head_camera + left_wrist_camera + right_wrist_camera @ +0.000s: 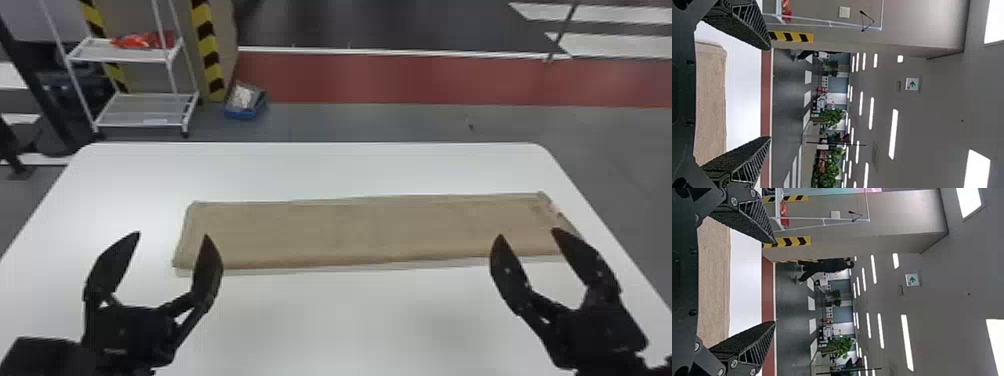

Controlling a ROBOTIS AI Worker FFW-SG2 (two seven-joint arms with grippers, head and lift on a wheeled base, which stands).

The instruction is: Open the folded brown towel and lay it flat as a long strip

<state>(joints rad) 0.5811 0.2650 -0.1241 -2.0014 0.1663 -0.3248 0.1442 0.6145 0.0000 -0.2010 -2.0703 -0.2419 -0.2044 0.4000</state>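
The brown towel (360, 230) lies flat as a long strip across the white table, its right end near the table's right edge. My left gripper (172, 235) is open over the table by the towel's left end, with nothing between its fingers. On the other side, my right gripper (526, 234) stands open near the right end, also holding nothing. In the left wrist view the towel (710, 98) lies beyond the spread left gripper (770, 93). The right wrist view has the towel (714, 282) beyond the parted right gripper (775, 282).
The white table (320, 170) has bare surface behind and in front of the towel. Past its far edge stand a white wire shelf cart (145, 110) at the left and a blue bin (245, 102) on the floor.
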